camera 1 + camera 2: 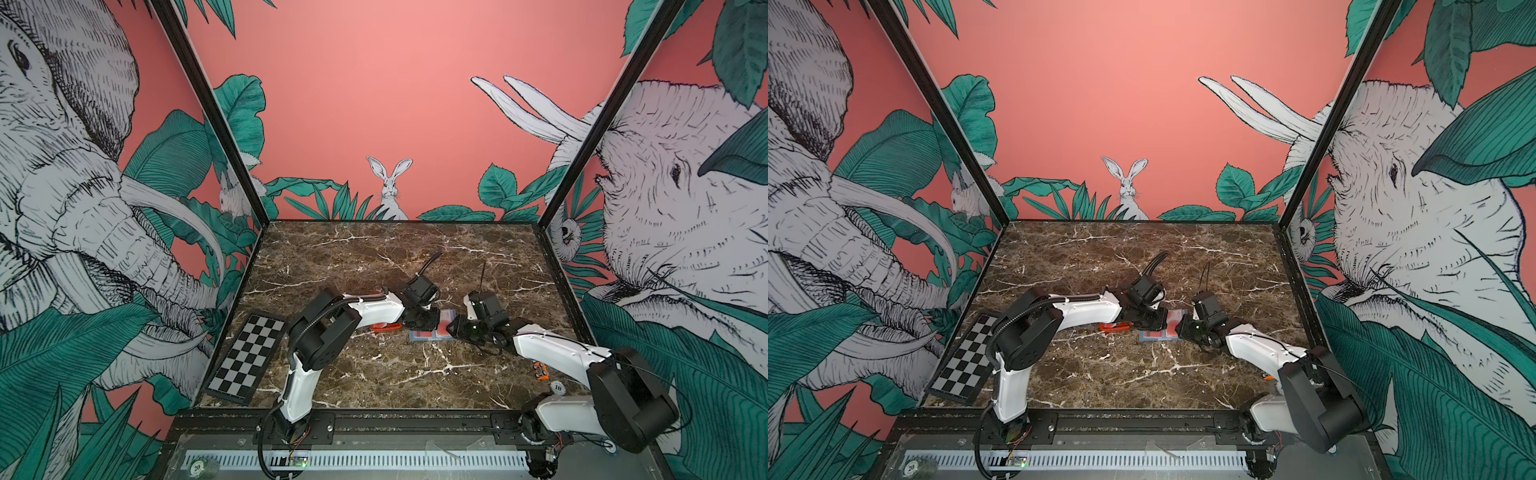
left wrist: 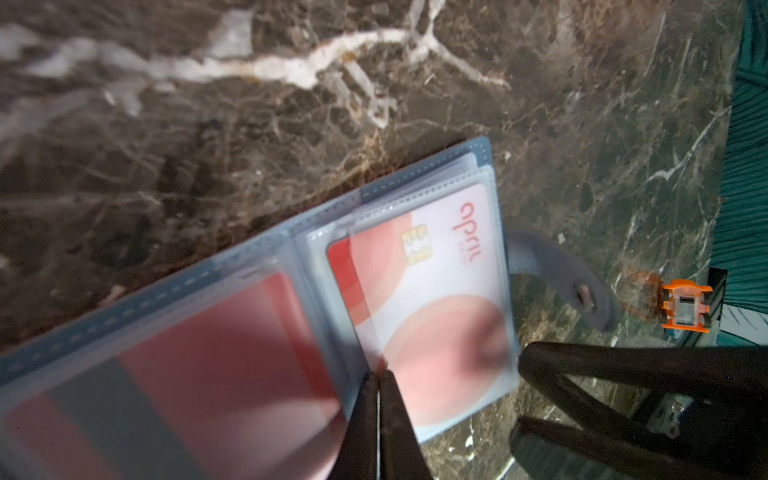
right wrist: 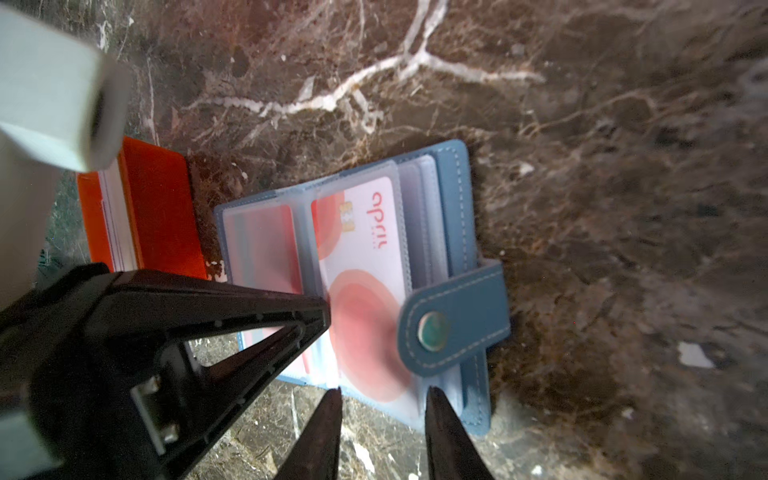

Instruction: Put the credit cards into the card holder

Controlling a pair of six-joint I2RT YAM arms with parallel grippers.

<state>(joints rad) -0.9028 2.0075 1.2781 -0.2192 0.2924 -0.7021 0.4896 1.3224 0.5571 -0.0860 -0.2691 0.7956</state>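
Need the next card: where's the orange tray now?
In a top view the orange tray sits mid-table, just left of the open card holder, partly hidden under the left arm.

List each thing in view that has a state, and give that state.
card holder, open, lying flat.
snap tab, unfastened.
credit card, inside a clear sleeve.
orange tray, holds stacked cards.
left claw, shut, tips at a sleeve edge.
right claw, open, empty.
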